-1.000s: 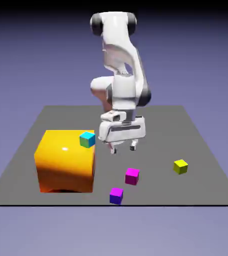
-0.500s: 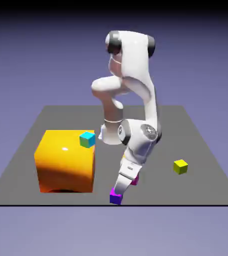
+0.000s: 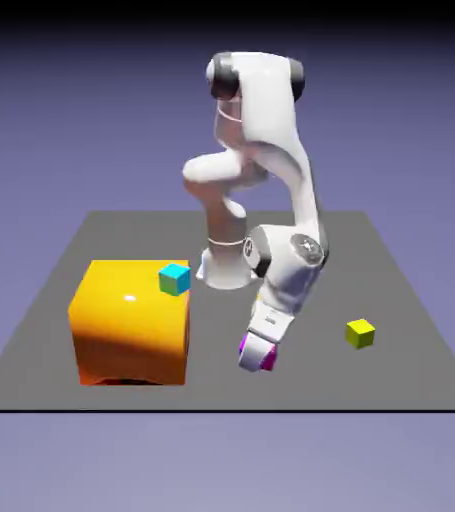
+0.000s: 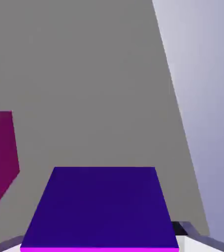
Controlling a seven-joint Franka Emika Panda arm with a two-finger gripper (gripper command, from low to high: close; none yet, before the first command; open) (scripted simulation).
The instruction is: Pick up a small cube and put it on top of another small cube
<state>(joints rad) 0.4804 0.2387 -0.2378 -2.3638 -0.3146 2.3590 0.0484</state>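
The white arm's gripper (image 3: 257, 358) has lifted off the grey bench (image 3: 411, 300) since half a second ago, when it was down at the small purple cube near the bench's front edge; that spot on the bench is now bare. In the hand view the purple cube (image 4: 101, 209) fills the space between the grey fingertips (image 4: 182, 229), so the gripper is clamped on it and carries it. In the exterior view the gripper hangs low above the place where the small magenta cube lay, and only slivers of magenta (image 3: 268, 362) show at its tip; the hand view shows the magenta cube (image 4: 0, 152) beside the held cube, apart from it. The big orange block (image 3: 131, 322) with the small cyan cube (image 3: 174, 278) on its top corner stands well off towards the exterior view's left of the gripper, and the small yellow cube (image 3: 360, 333) lies to the gripper's other side; none of these has moved.
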